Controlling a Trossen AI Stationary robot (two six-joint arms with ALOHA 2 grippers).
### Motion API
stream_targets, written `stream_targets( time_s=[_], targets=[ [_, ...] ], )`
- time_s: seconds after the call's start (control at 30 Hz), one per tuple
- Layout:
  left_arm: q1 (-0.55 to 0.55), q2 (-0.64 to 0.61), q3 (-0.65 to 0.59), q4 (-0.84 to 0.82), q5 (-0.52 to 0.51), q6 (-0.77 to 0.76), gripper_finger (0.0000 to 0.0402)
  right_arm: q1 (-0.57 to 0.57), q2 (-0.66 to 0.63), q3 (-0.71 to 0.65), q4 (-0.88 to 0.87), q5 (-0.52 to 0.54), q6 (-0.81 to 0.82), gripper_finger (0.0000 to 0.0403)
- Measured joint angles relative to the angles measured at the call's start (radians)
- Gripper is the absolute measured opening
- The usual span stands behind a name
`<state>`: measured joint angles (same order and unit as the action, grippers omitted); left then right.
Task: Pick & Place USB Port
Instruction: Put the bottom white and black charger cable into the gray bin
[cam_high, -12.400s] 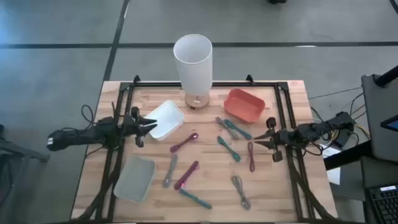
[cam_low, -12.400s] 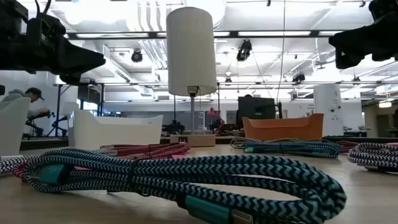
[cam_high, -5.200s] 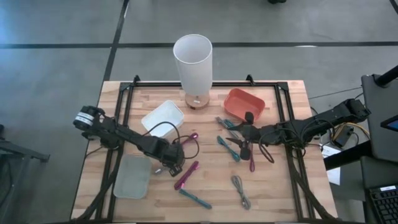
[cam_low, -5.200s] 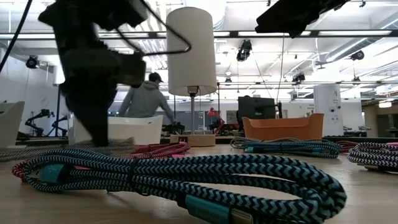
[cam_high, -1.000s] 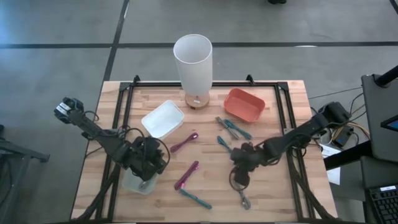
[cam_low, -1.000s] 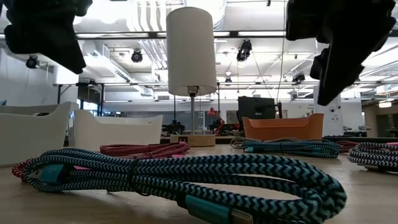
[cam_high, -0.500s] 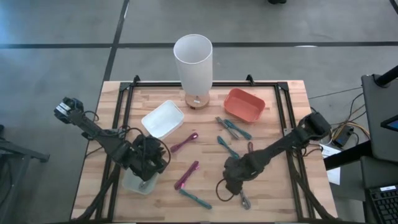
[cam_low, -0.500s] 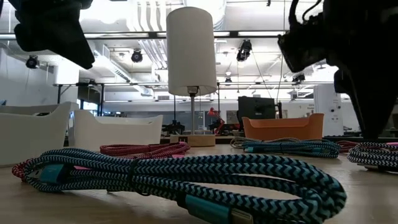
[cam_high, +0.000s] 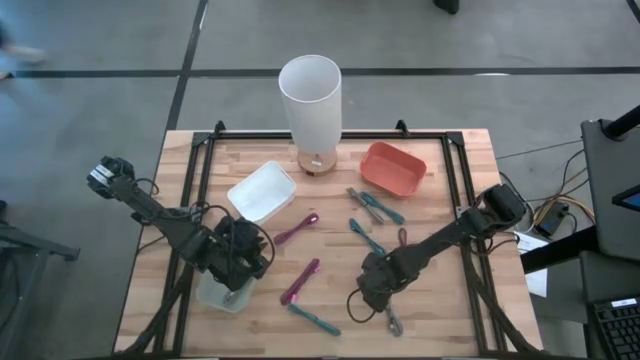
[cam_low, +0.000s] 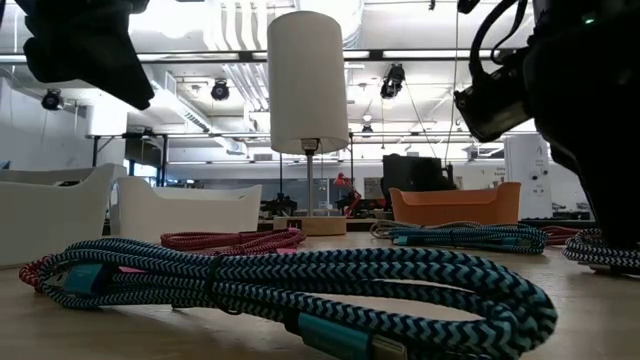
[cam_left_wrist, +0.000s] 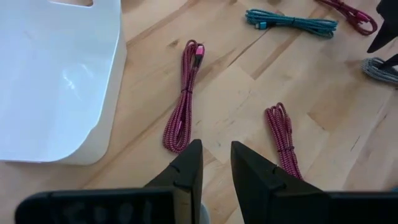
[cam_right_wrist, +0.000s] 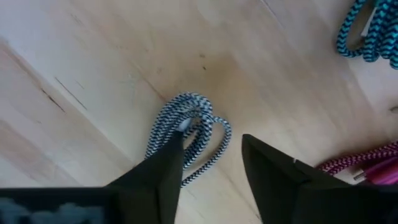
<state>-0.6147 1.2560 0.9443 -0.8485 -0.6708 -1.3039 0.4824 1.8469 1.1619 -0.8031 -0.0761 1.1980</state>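
Observation:
Several braided USB cables lie coiled on the wooden table. My right gripper (cam_high: 372, 293) is low over a black-and-white cable (cam_right_wrist: 186, 140), open. Its fingers straddle the end loop of the coil, which lies flat on the wood (cam_high: 388, 318). My left gripper (cam_high: 250, 268) hangs open over a grey-green tray (cam_high: 215, 295) at the near left. A grey cable (cam_high: 232, 297) lies in that tray. Nothing shows between the left fingers (cam_left_wrist: 216, 146). My right gripper comes at the black-and-white cable's end loop (cam_right_wrist: 198, 121) from above. One finger (cam_right_wrist: 169, 163) overlaps the coil's edge. I cannot tell whether it touches. The cable lies flat on the table.
A tall white cylinder (cam_high: 310, 95) stands at the far edge. It has a white tray (cam_high: 262, 190) on its left and an orange tray (cam_high: 392, 168) on its right. Pink cables (cam_high: 297, 228) (cam_high: 300, 283) and teal cables (cam_high: 375, 207) (cam_high: 315, 320) lie in the middle.
My right gripper has moved toward the table's near edge and a little left. It has come down over the black-and-white cable.

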Motion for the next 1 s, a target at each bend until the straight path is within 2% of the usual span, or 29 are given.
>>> stream_targets(
  time_s=[0.33,0.53,0.67,1.0],
  targets=[
    [0.000,0.000,0.000,0.004,0.000,0.000,0.0076,-0.003,-0.004,-0.004,0.014,-0.005,-0.059,0.0017],
    [0.000,0.000,0.000,0.010,-0.001,0.000,0.0076,-0.003,-0.044,0.039,0.033,0.007,-0.121,0.0010],
    [0.000,0.000,0.000,0.026,-0.022,0.022,0.0076,-0.002,-0.097,0.089,0.035,0.116,-0.178,0.0010],
    [0.000,0.000,0.000,0.149,-0.070,0.225,0.0076,-0.019,-0.266,0.139,0.041,0.517,-0.385,0.0009]
  ],
)
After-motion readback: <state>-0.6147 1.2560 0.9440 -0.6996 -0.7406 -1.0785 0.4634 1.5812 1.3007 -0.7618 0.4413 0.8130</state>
